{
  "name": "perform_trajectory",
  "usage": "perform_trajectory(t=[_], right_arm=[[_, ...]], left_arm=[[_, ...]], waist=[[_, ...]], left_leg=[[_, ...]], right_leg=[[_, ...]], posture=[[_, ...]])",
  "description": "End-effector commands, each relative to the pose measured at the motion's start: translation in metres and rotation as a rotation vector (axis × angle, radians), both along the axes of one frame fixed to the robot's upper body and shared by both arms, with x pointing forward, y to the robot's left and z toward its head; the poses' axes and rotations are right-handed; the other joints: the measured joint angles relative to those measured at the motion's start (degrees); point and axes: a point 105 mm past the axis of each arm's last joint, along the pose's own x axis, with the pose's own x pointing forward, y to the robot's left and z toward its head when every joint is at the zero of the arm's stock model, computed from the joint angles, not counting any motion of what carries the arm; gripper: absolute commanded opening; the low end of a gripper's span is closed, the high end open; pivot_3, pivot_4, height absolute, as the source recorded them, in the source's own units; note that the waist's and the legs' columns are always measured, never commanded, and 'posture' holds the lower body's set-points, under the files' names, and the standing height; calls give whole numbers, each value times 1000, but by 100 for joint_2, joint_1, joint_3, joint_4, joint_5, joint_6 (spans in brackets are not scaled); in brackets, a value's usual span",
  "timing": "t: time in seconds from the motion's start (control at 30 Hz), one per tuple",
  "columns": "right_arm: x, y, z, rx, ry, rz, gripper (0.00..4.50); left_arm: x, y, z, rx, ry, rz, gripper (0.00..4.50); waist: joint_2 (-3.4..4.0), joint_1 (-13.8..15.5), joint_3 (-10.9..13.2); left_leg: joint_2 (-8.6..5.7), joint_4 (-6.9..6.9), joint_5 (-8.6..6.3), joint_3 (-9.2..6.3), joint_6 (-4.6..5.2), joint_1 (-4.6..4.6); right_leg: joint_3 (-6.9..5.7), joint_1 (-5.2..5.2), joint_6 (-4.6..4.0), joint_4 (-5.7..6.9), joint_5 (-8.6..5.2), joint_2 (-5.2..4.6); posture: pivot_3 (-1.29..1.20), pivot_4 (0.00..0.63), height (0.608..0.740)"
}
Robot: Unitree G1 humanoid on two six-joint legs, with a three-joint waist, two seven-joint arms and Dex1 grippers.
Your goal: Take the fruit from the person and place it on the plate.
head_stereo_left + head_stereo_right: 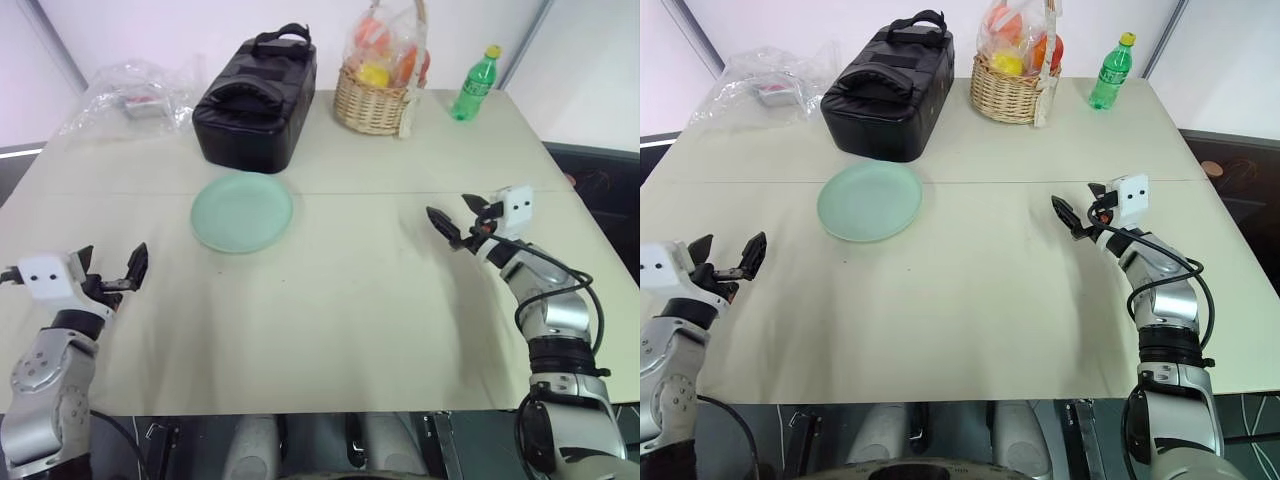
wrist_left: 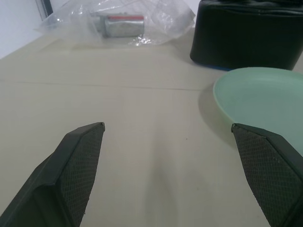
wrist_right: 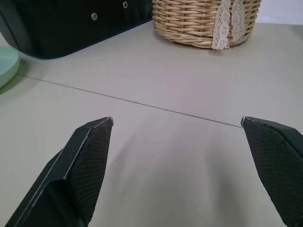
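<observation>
The pale mint-green plate (image 1: 242, 212) lies flat on the beige table (image 1: 340, 300), left of centre, with nothing on it. My left gripper (image 1: 112, 262) hovers open over the table's near left, pointing forward; the plate's rim (image 2: 265, 94) lies just ahead of it, towards the table's middle. My right gripper (image 1: 452, 210) is open over the right side of the table, angled toward the middle, with nothing between its fingers (image 3: 85, 156). The person is out of view.
A black zipped bag (image 1: 255, 95) stands right behind the plate. A wicker basket (image 1: 375, 100) of plastic-wrapped round fruits and a green bottle (image 1: 475, 85) stand at the back right. A crumpled clear plastic bag (image 1: 130, 95) lies at the back left.
</observation>
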Motion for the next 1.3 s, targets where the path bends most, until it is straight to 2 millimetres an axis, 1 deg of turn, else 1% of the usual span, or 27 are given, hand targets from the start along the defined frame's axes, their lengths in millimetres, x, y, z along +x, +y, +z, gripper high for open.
perform_trajectory(t=[0.03, 0.1, 0.17, 0.6, 1.3], right_arm=[[0, 4, 14, -5, -56, 10, 4430], [0, 4, 13, -4, -55, 10, 4430], [0, 5, 13, -2, -55, 10, 4430], [-2, 3, 10, 3, -50, 4, 4430], [-2, 3, 9, -4, -45, 5, 4430]], left_arm=[[0, -6, 10, 24, -29, -39, 4500], [1, -12, 11, -8, -44, -72, 4500], [2, -15, 12, 4, -47, -87, 4500], [3, -9, 15, 26, -50, -58, 4500], [5, -13, 13, 25, -49, -66, 4500]], waist=[[0, 2, 0], [0, 0, 0], [0, -1, 0], [0, -2, 0], [0, -1, 0]], left_leg=[[0, 0, 0, 0, 0, 0], [0, 0, 0, 1, 0, 0], [0, 0, 0, 1, 0, 0], [0, 0, 0, 0, 0, 0], [0, 0, 0, 1, 0, 0]], right_leg=[[0, 0, 0, 0, 0, 0], [0, 0, 0, 0, 0, 0], [0, 0, 0, 0, 0, 0], [0, 0, 0, 0, 0, 0], [0, 0, 0, 0, 0, 0]], posture=[[0, 150, 740], [0, 150, 740], [0, 150, 740], [0, 150, 740], [0, 150, 740]])
